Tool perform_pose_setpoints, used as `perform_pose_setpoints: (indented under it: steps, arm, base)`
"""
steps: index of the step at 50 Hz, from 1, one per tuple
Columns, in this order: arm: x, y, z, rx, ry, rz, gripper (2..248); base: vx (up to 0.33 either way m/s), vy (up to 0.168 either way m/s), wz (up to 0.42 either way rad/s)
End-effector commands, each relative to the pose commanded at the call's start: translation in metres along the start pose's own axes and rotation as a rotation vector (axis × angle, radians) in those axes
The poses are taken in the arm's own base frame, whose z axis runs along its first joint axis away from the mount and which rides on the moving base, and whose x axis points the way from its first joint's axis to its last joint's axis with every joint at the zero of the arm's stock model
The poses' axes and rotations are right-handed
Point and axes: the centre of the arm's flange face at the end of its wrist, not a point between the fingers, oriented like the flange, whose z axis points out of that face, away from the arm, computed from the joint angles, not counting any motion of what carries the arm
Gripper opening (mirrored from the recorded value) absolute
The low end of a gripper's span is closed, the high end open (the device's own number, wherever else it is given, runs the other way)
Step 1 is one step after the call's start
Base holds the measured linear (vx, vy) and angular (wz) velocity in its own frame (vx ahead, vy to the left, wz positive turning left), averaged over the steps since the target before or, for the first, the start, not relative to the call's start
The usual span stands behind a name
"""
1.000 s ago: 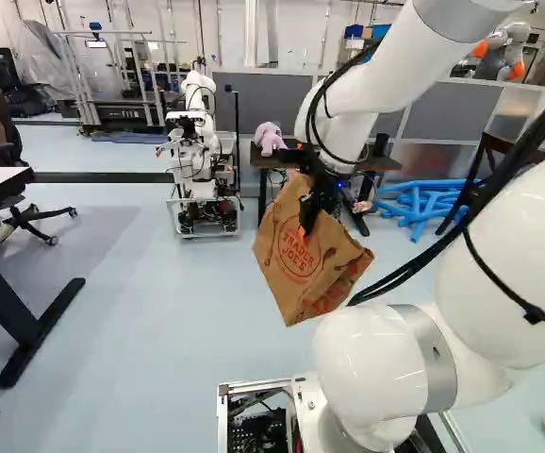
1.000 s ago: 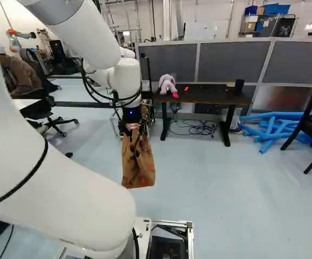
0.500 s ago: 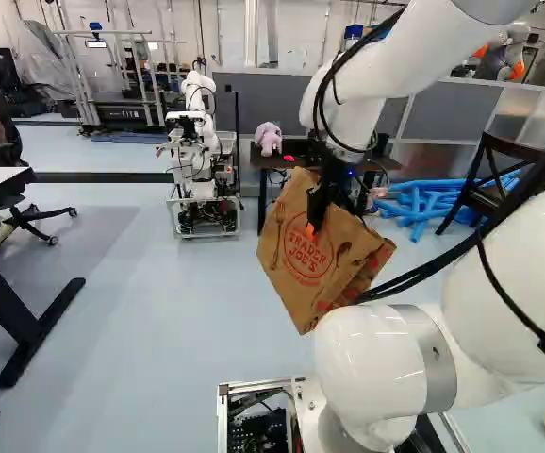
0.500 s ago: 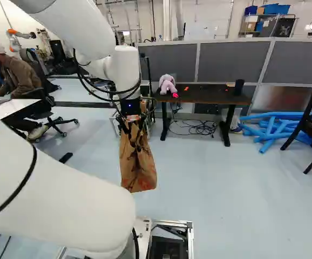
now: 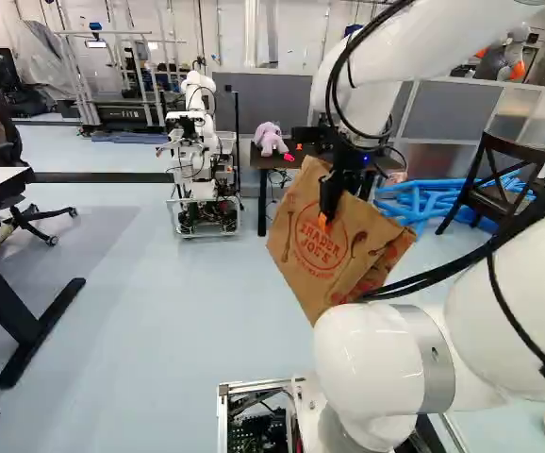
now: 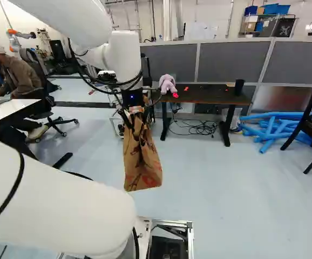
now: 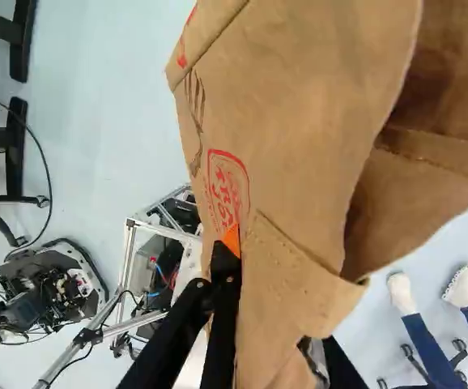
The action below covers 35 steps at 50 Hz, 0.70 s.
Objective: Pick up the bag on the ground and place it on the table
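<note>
- The claw [image 7: 273,318] is closed on paper, pinching the bag [image 5: 301,253] near its top; the bag hangs tilted in the air over the floor [image 6: 215,178], short of the worktop [image 6: 212,96].
- That one-sided pinch could tear the paper or let it slip if the arm [image 6: 121,56] jerks.
- Carried too low, the bag's bottom would likely catch the worktop's front edge and crumple.
- Set down carelessly, it might shove the toy [image 6: 167,84] or tip the cup [image 6: 238,86].
- The bag is brown, creased paper with red print, folded seams and a gaping mouth.
- Worktop: dark, flat, oblong; toy: soft, lilac; cup: black, upright.
</note>
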Motion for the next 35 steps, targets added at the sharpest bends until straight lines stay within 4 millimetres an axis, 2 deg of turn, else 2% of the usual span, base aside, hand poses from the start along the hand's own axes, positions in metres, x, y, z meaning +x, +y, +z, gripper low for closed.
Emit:
perform_pose_setpoints:
  steps: [18,35]
  arm:
    - [0.021,0.02,-0.028,-0.025,0.046,0.03,21]
    - [0.047,0.027,-0.052,-0.042,0.087,0.018,21]
  base:
    - [0.0,0.0,0.0]
    - [0.0,0.0,0.0]
